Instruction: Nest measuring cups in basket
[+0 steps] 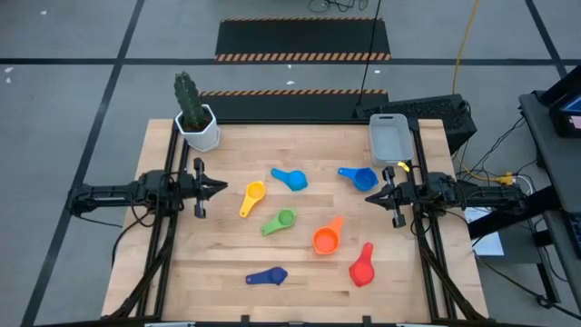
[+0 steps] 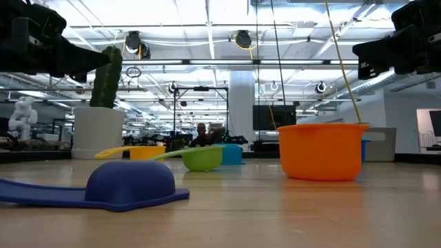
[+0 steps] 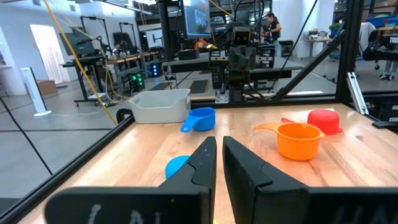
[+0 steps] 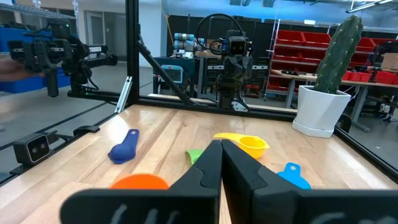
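A: Where do we stand with the small plastic measuring cups?

B: None is in the pale grey translucent rectangular plastic basket point(image 1: 388, 136). We see seven spread on the wooden surface point(image 1: 227, 263): two light blue cups point(image 1: 290, 179), the second point(image 1: 359, 177) nearer to the basket, a yellow cup point(image 1: 252, 198), a green cup point(image 1: 280, 222), an orange cup point(image 1: 328, 237), a red cup point(image 1: 362, 266) and a dark blue cup point(image 1: 268, 276). We judge the nesting is not yet begun.

A: Why is the basket at the far right corner?

B: It sits just beside the right arm, so we think that arm can drop cups there easily.

A: And our claws?

B: The left claw point(image 1: 221, 187) hangs at the left edge, fingers almost together, gripping nothing. The right claw point(image 1: 371, 195) hangs at the right edge, near the second light blue cup, fully closed and also empty. Both point toward the middle, where the cups lie.

A: The white hexagonal pot with the green cactus point(image 1: 196, 122)?

B: It stands at the far left corner, well apart from the cups, so it does not disturb us.
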